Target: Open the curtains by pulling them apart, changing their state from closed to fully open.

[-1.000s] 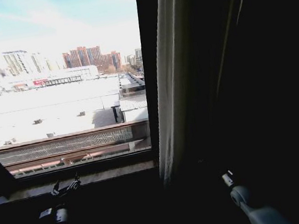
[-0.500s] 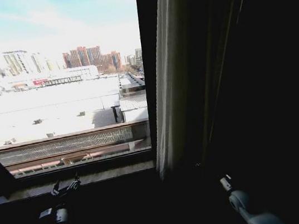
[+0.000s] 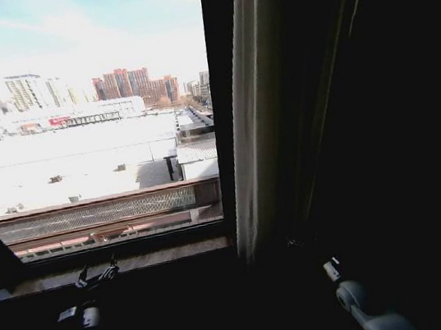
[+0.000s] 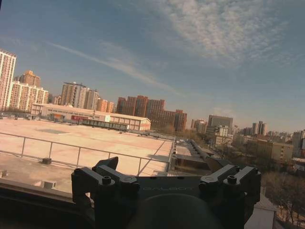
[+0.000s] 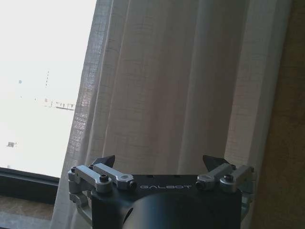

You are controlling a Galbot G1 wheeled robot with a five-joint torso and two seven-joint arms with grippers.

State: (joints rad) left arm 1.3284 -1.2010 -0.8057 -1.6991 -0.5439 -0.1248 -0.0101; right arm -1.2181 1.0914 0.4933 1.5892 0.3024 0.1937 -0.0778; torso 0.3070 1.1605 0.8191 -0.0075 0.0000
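- Your right gripper (image 5: 159,164) is sitting nearest to you, low in front of the curtains (image 5: 181,90), with its jaws spread wide and its fingertips (image 5: 106,161) pointing at the pleated fabric.
- In the right wrist view, nothing is lying between those fingers; you are holding no fabric, and whether the tips are brushing the cloth cannot be told.
- In the head view, the right gripper (image 3: 329,268) is hanging just below and to the right of the curtains' (image 3: 251,119) lower hem, in deep shadow.
- Your left gripper (image 3: 96,276) is waiting well to the left of the curtains, just in front of the window sill (image 3: 135,259).
- In the left wrist view, the left gripper (image 4: 167,167) is also standing wide open and gripping nothing, facing the glass and the rooftops outside.
- The curtains are hanging bunched together in a narrow pale column just to the right of the black window frame (image 3: 226,89).
- Left of the curtains, the window pane (image 3: 80,111) is lying uncovered, showing the city beyond.
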